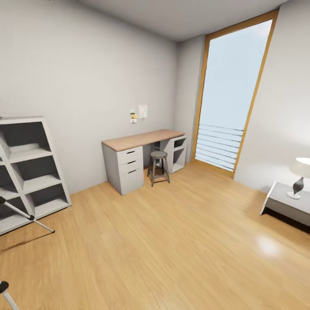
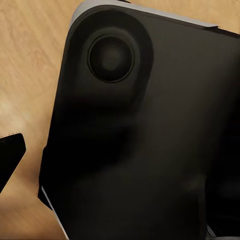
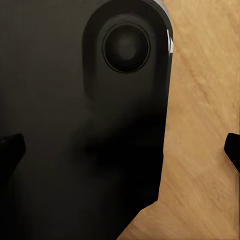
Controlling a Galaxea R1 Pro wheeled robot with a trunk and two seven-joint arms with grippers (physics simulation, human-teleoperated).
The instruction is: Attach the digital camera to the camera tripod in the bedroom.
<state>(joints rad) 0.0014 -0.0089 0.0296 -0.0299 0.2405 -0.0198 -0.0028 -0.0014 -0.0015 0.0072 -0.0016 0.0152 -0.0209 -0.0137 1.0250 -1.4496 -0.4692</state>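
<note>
Tripod legs [image 1: 26,215] poke in at your left, standing on the wood floor [image 1: 172,249] just before the grey shelf unit [image 1: 30,168]. Across the bedroom a desk [image 1: 142,140] and stool [image 1: 158,165] line the far wall. Your grippers are both open.

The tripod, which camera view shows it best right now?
The head view: two silver-white legs of the camera tripod poke in at the left edge, over the wood floor. Both wrist views face dark robot bodywork and floor instead.

Wood-topped desk [image 1: 144,140], stool [image 1: 158,167], grey shelf unit [image 1: 28,172], lamp [image 1: 299,175].
</note>
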